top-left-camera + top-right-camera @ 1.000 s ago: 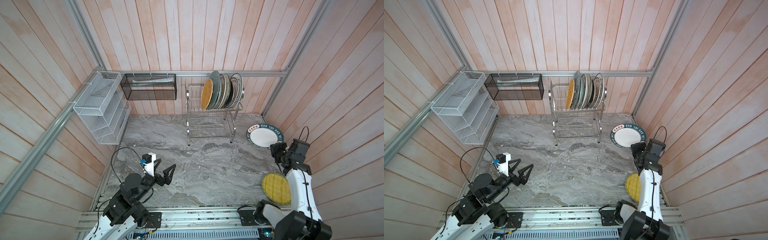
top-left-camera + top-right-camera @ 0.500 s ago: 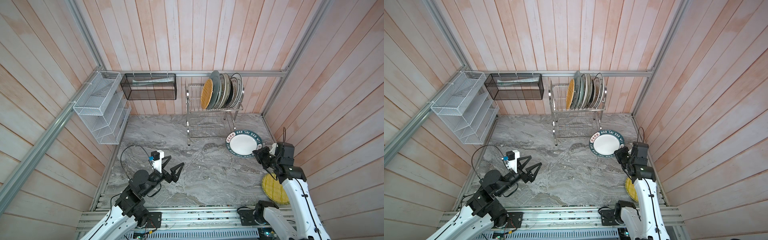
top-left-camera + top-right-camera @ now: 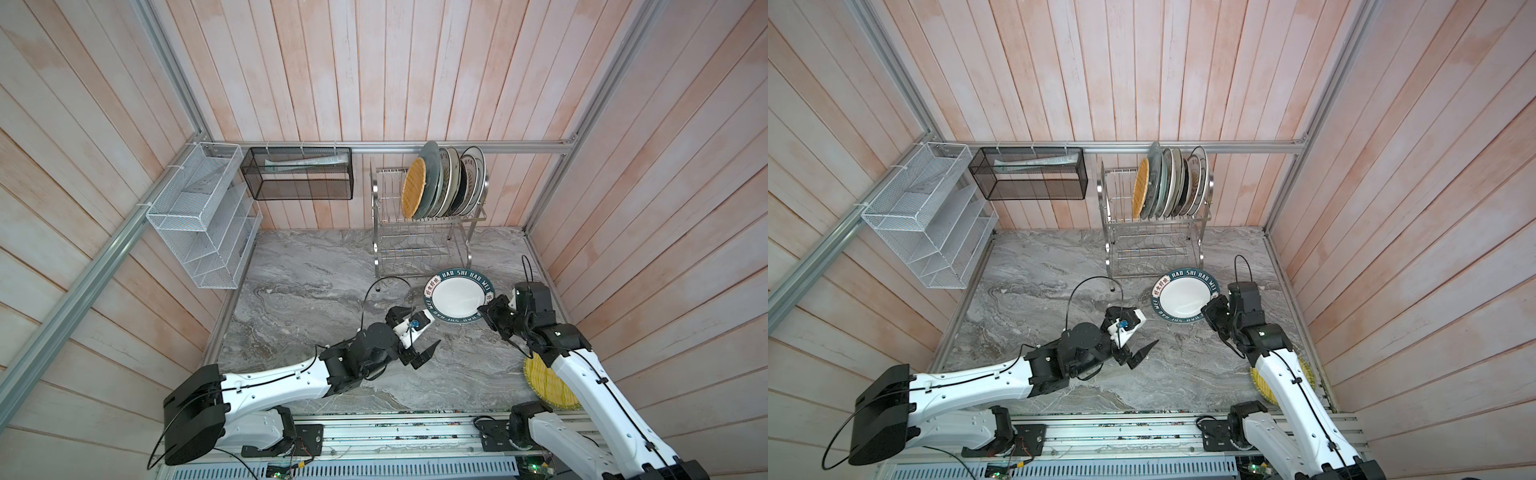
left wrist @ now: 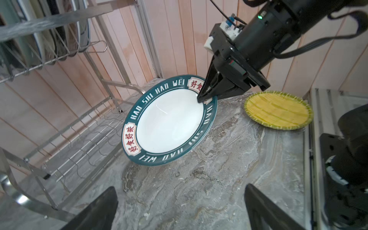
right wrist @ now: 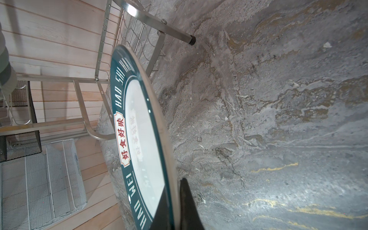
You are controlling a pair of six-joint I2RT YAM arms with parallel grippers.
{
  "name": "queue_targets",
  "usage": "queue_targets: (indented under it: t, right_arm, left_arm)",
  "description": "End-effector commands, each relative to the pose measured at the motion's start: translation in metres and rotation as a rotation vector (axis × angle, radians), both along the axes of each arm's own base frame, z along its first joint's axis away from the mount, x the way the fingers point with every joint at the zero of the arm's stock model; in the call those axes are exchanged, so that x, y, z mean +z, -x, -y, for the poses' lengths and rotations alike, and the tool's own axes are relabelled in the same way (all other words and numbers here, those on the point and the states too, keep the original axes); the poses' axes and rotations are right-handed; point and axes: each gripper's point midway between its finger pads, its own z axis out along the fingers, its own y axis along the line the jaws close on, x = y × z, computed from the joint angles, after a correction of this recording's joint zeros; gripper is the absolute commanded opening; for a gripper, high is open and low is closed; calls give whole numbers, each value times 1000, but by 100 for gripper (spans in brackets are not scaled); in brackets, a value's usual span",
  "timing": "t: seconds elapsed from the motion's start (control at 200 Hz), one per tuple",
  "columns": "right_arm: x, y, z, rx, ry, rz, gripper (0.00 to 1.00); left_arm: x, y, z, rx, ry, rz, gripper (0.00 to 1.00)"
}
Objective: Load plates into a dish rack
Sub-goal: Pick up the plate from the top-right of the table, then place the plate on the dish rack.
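Note:
A white plate with a dark green lettered rim (image 3: 457, 296) (image 4: 169, 121) hangs tilted just in front of the dish rack (image 3: 428, 245). My right gripper (image 3: 484, 311) (image 5: 175, 191) is shut on its right rim. Several plates (image 3: 444, 183) stand upright in the rack's upper tier; the lower tier holds none. A woven yellow plate (image 3: 548, 386) (image 4: 277, 110) lies flat at the front right, partly under my right arm. My left gripper (image 4: 179, 211) (image 3: 419, 332) is open over bare table, a short way left of the held plate.
A white mesh organiser (image 3: 199, 216) hangs on the left wall. A black mesh basket (image 3: 297, 174) hangs on the back wall beside the rack. Wooden walls close three sides. A metal rail (image 3: 395, 432) runs along the front edge.
My right arm has carried the plate from the right wall leftward, to in front of the rack. My left arm has stretched forward and right toward it, its gripper still open.

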Motion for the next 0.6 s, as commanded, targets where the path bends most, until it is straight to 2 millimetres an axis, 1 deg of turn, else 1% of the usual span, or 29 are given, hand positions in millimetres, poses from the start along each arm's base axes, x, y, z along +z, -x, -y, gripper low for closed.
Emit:
queue_targets:
  t: [0.0, 0.11, 0.215, 0.35, 0.42, 0.535, 0.595]
  right_arm:
    - [28, -13, -6, -26, -31, 92, 0]
    - [29, -13, -13, -11, -35, 95, 0]
    - [29, -12, -19, 2, -39, 93, 0]
    - [28, -10, -24, 19, -48, 91, 0]
    - [26, -9, -25, 20, -55, 88, 0]
    - [29, -8, -27, 25, -60, 95, 0]
    - [31, -8, -27, 26, -60, 97, 0]
  left_arm:
    - [6, -9, 12, -14, -165, 239, 100]
    - [2, -14, 26, -28, -245, 334, 96]
    - [0, -20, 35, -30, -282, 380, 91]
    - [-6, -26, 48, -37, -323, 397, 78]
    - [-9, -32, 52, -20, -342, 400, 71]
    - [-20, -34, 63, -40, -370, 385, 59]
    - [-24, -36, 67, -42, -380, 383, 57]
